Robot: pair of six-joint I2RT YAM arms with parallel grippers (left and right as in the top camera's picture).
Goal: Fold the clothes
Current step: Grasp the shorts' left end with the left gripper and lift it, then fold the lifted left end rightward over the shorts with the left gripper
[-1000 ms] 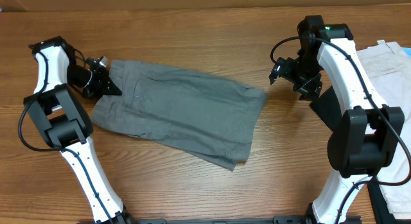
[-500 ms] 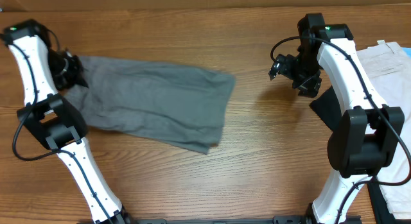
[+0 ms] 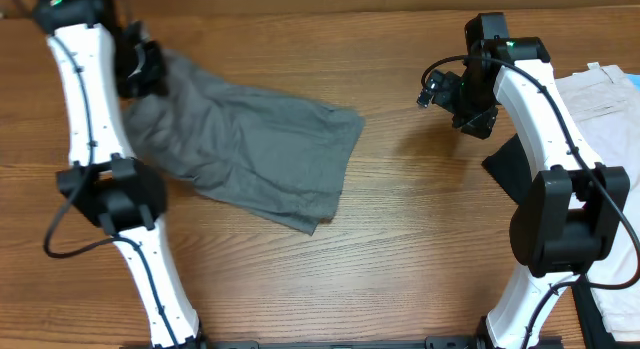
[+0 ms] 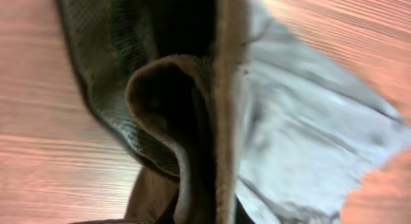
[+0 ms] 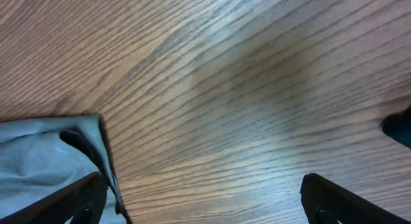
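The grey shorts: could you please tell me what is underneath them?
The grey shorts lie on the wooden table, which shows beside them. Anything beneath the cloth is covered and cannot be seen.

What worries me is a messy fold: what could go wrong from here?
Only the left end effector grips the grey shorts, by one bunched edge, so the cloth may crumple or slip out. The right end effector hangs open, clear of the cloth, so the free side could fold crooked.
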